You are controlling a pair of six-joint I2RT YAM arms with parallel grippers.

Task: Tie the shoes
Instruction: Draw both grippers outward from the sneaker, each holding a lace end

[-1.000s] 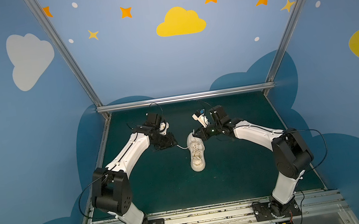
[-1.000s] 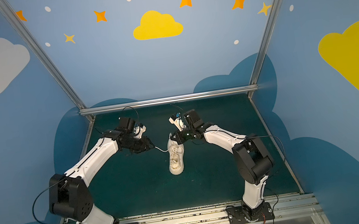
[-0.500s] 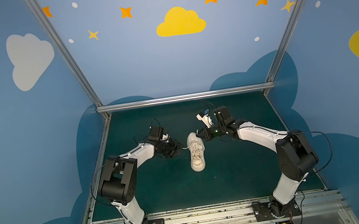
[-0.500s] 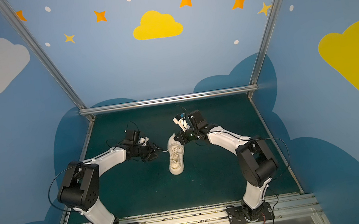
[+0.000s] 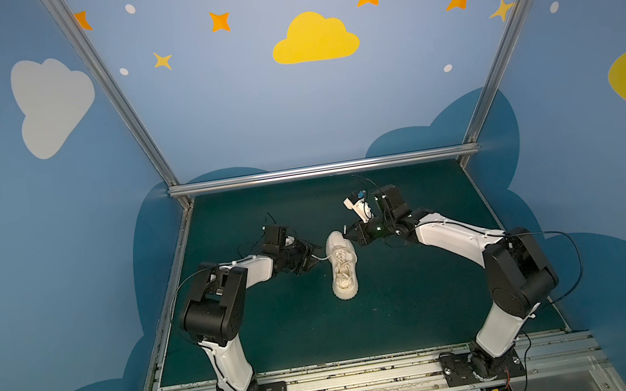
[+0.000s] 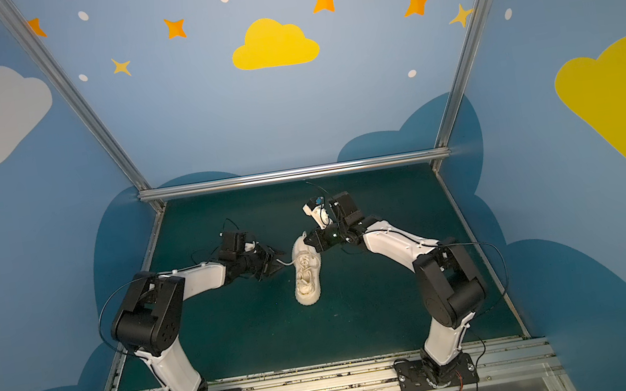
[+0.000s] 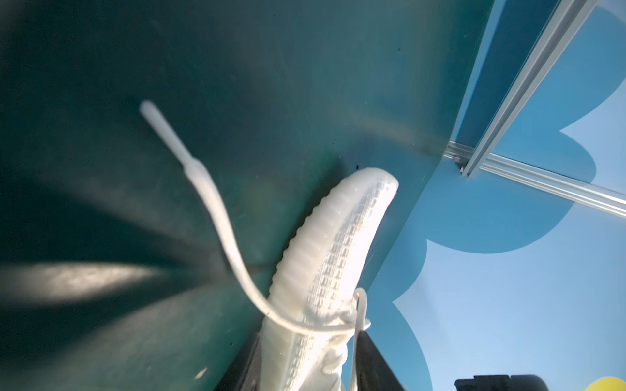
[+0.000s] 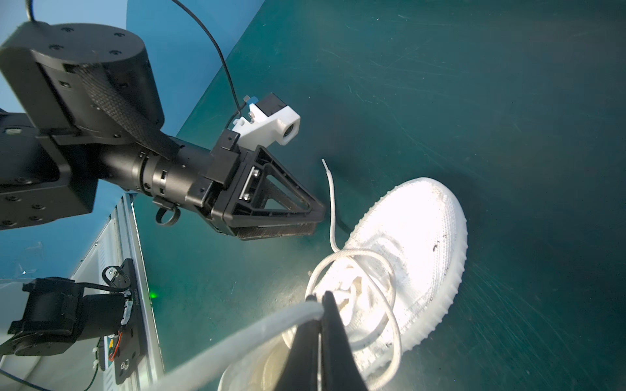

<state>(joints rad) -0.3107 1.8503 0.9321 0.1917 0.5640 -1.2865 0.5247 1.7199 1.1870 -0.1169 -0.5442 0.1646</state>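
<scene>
We see the right gripper (image 8: 320, 303) pinched tight on a lace (image 8: 237, 348). The left gripper (image 8: 318, 221) stands part-open and empty beside the sneaker (image 5: 345, 284), which lies mid-table (image 5: 424, 306), lengthwise near-to-far, toe toward the far edge.

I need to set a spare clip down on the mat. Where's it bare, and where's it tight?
Bare: the near stretch of mat between the shoe and the front rail, and the far strip along the back rail. Tight: beside the shoe, where the left gripper sits by the loose lace end and the right gripper pinches a lace.
</scene>
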